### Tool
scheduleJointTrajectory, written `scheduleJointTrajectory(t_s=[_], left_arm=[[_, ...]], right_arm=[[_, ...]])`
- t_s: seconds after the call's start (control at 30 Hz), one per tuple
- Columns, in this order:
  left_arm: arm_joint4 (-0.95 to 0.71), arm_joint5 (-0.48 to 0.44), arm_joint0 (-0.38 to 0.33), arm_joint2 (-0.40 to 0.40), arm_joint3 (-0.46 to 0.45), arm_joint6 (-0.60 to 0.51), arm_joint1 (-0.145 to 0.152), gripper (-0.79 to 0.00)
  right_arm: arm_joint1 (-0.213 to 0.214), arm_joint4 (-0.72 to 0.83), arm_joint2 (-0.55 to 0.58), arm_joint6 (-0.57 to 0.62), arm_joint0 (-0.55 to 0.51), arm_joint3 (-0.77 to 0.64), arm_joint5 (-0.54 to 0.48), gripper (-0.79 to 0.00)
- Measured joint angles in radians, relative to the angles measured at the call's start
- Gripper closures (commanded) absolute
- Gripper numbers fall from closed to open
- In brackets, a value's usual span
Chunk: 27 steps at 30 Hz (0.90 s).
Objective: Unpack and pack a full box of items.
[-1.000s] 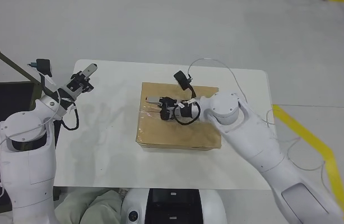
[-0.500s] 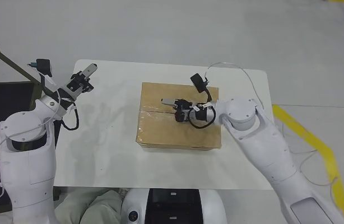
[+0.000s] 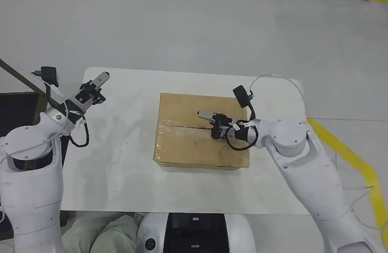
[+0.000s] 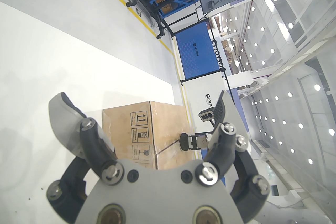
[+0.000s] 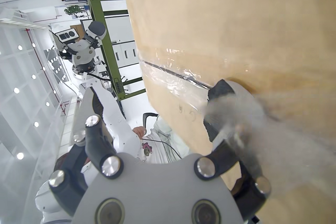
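Note:
A brown cardboard box [image 3: 194,142] sits in the middle of the white table [image 3: 118,171], its top flaps closed under clear tape along the seam [image 3: 178,125]. My right gripper [image 3: 210,121] is over the box top, open, holding nothing. In the right wrist view one fingertip [image 5: 220,89] rests at the seam [image 5: 170,72], where the tape looks wrinkled and split on the box [image 5: 236,12]. My left gripper [image 3: 100,81] hangs open and empty over the table's far left corner. In its own view that left gripper [image 4: 141,100] faces the box [image 4: 147,117] from a distance.
A dark panel [image 3: 11,114] and a green post stand just off the table's left edge. Yellow floor tape [image 3: 345,158] runs to the right of the table. Bare tabletop lies to the left of and in front of the box.
My right gripper has slid to the right along the box's taped seam, from near the left end toward the middle. The left arm has not moved.

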Motion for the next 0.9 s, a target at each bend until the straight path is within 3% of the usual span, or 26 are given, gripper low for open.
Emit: scheduleJointTrajectory(t_s=[0.43,0.9], left_arm=[[0.000,0.000,0.000,0.000,0.000,0.000,0.000,-0.785],[0.000,0.000,0.000,0.000,0.000,0.000,0.000,-0.785]], right_arm=[[0.034,-0.016,0.144,-0.048,-0.122,-0.086,0.046,-0.785],[0.065,-0.020,0.271,-0.020,-0.213,-0.146,0.062,-0.785]])
